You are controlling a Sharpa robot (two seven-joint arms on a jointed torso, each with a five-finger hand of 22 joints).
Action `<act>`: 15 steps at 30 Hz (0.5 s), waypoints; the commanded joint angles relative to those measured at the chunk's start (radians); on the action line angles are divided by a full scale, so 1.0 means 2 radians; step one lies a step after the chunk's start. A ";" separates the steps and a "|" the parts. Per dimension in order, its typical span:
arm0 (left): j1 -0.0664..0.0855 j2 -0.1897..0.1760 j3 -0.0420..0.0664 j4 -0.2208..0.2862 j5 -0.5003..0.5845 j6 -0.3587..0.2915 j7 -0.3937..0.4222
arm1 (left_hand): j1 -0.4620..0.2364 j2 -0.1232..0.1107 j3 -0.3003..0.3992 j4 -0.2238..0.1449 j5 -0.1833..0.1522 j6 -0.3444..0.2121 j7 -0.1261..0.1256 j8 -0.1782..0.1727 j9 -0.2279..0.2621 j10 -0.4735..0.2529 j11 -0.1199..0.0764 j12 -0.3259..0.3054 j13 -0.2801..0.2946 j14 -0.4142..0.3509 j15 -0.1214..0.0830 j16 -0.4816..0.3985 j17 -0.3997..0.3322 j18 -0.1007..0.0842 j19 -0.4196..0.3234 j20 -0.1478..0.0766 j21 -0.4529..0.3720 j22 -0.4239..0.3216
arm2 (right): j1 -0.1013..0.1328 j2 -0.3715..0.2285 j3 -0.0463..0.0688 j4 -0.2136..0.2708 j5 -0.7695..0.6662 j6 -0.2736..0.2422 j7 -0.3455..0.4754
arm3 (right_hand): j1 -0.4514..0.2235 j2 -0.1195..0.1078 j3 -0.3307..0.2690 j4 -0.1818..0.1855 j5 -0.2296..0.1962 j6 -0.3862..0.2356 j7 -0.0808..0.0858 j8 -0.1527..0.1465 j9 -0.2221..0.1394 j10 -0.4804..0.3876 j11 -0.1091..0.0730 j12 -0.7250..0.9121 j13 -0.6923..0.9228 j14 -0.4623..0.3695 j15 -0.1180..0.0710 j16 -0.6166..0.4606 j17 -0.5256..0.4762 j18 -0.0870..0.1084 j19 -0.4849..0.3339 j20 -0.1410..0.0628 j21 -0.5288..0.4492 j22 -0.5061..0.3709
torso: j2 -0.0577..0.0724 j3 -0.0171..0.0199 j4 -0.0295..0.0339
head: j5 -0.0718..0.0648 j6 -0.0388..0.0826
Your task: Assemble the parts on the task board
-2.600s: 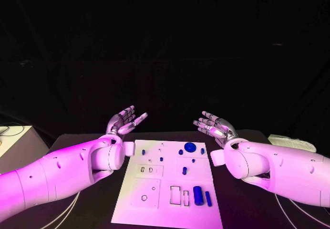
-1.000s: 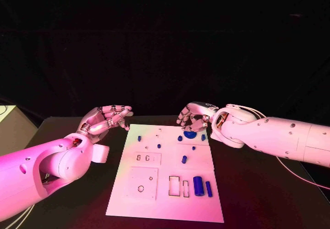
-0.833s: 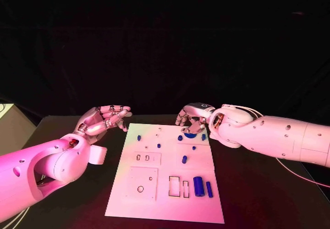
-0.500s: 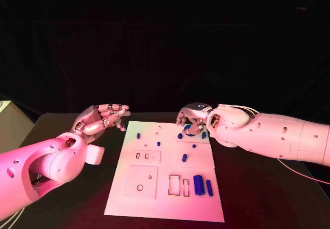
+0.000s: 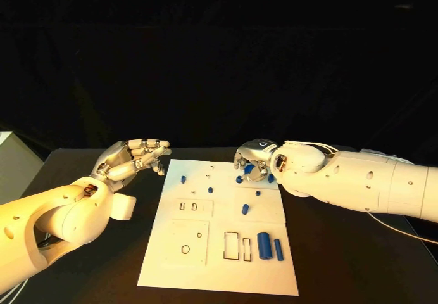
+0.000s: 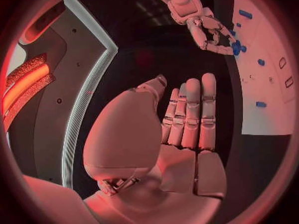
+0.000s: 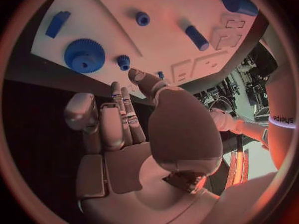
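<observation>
the task board (image 5: 196,250) lies flat in the middle of the black table (image 5: 347,266), its long side running away from the robot. near its far edge sits a blue gear (image 7: 84,56), round and toothed, lying on the white surface; in the head view it is mostly hidden under the right hand (image 5: 254,159). just beside the gear in the right wrist view are a small toothed blue knob (image 7: 124,62), a short blue block (image 7: 57,23) near the board's edge and a small round blue peg (image 7: 142,18). further down the board a blue cylinder (image 5: 245,209) lies about midway, and at the near end a thick blue cylinder (image 5: 264,245) and a slimmer blue bar (image 5: 277,248) lie side by side next to two narrow rectangular cut-outs (image 5: 238,246). a round hole (image 5: 185,249) sits in the near left panel. the right hand hovers over the far right corner of the board, above the gear, fingers curved downward and mostly closed toward the thumb; it holds nothing, and the left wrist view shows its fingertips (image 6: 219,49) close to the gear, though contact cannot be told. the left hand (image 5: 130,159) hangs beside the board's far left corner, off its edge, empty, with fingers partly curled in the head view and lying straight together in its own wrist view.
</observation>
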 commanded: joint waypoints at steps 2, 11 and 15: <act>0.001 0.000 0.001 0.002 -0.003 0.006 0.002 | 0.000 -0.003 0.003 0.000 -0.001 -0.004 -0.001 -0.002 0.000 -0.004 0.001 -0.002 0.000 0.000 0.000 0.002 0.001 0.006 -0.002 0.000 0.002 0.000 | -0.004 0.004 0.000 -0.004 -0.012 0.014 -0.005 | 0.002 -0.002 0.001 0.004 0.003 -0.001 0.002 -0.002 0.001 0.000 0.000 0.000 0.000 0.019 0.002 0.002 -0.001 -0.003 0.000 -0.001 -0.002 -0.004 | 0.004 -0.0008 0.0027 | -0.001 0.001; 0.002 -0.001 0.001 0.002 -0.003 0.005 0.002 | -0.001 -0.003 0.004 -0.001 -0.001 -0.005 -0.001 -0.002 0.000 -0.005 0.001 -0.003 -0.001 0.000 0.001 0.002 0.001 0.006 -0.003 0.000 0.004 0.002 | -0.010 0.008 -0.001 -0.010 -0.011 0.018 -0.004 | 0.004 0.000 0.004 0.006 0.004 0.000 0.002 -0.001 0.002 0.000 0.000 0.000 0.000 0.018 0.002 0.004 0.000 -0.003 0.000 -0.001 -0.002 -0.003 | 0.008 -0.0012 0.0044 | -0.003 0.003; 0.002 -0.001 0.001 0.002 -0.003 0.005 0.002 | -0.001 -0.003 0.004 -0.001 -0.001 -0.005 -0.001 -0.002 0.000 -0.005 0.001 -0.003 -0.001 0.000 0.001 0.002 0.001 0.006 -0.003 0.000 0.004 0.002 | -0.011 0.009 -0.001 -0.012 -0.011 0.018 -0.004 | 0.005 0.002 0.006 0.007 0.004 0.001 0.002 0.000 0.003 0.001 0.000 0.000 0.000 0.018 0.002 0.006 0.001 -0.003 0.001 0.000 -0.002 -0.002 | 0.010 -0.0015 0.0046 | -0.003 0.005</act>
